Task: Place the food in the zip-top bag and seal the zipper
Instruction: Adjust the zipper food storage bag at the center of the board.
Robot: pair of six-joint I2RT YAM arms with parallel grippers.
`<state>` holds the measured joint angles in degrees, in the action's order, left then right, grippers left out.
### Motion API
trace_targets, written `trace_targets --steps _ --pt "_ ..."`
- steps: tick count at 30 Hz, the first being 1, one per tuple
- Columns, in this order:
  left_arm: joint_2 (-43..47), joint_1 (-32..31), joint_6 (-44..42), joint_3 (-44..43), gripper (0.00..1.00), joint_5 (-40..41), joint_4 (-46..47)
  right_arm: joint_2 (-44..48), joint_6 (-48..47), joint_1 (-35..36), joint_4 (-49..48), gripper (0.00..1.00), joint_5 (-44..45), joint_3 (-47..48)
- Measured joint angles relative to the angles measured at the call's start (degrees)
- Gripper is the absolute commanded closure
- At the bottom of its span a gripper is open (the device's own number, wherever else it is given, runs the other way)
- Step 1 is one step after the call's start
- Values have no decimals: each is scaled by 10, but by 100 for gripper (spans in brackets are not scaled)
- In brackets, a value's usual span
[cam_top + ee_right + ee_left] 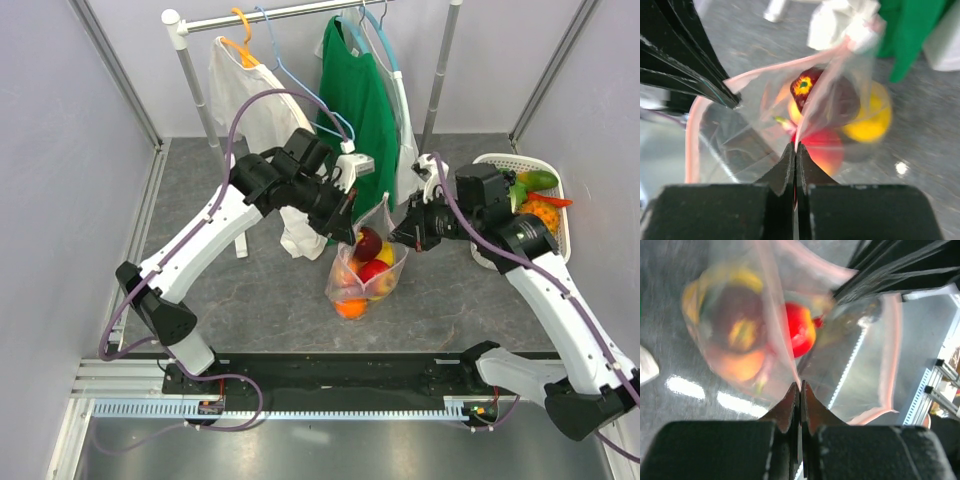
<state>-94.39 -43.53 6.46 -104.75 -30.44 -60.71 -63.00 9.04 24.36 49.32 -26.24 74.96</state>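
The left gripper (800, 387) has its jaws clenched on the left rim of the zip-top bag (383, 218). The right gripper (794, 148) has its jaws clenched on the right rim. Toy fruit (372, 270) fills the bag, which hangs from the grippers above the bench (250, 300).

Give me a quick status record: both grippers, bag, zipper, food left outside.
left gripper: shut on the zip-top bag, pinching its rim
right gripper: shut on the bag's opposite rim
food in bag: several pieces, red, yellow, orange, dark purple
zipper: mouth gaping, not sealed
leftover food: green, orange, red pieces in the white basket
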Motion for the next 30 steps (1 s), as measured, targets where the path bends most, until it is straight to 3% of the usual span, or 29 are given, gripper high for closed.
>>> trace_targets --steps 3,6,8,9,11,12,15,16,20,26,29,30 --pt "-24 -13 -26 -98 91 -17 -50 30 66 0 -34 100 -34 -2" --pt "-42 -18 -57 -161 78 -43 -72 69 133 4 -92 100 -42 -24" --pt "-42 -19 -71 -165 72 -55 -84 88 167 10 -119 100 -40 -50" --pt "-43 -19 -76 -165 63 -60 -92 95 184 15 -131 100 -38 -65" --pt "-45 -19 -78 -158 54 -66 -99 102 210 24 -148 100 -31 -97" --pt "-44 -19 -78 -151 44 -73 -97 101 223 28 -156 100 -26 -110" --pt "-33 -19 -76 -98 34 -90 -71 91 248 33 -169 100 -12 -144" --pt "-26 -19 -76 -70 25 -92 -58 89 254 33 -174 100 -4 -152" --pt "-13 -21 -65 0 25 -86 -32 94 265 36 -188 100 33 -167" --pt "-4 -24 -29 37 25 -40 24 120 268 36 -189 100 95 -171" --pt "4 -28 -19 39 21 -39 42 122 268 36 -189 100 121 -170" --pt "9 -32 -15 39 12 -41 47 120 268 36 -189 100 130 -170"
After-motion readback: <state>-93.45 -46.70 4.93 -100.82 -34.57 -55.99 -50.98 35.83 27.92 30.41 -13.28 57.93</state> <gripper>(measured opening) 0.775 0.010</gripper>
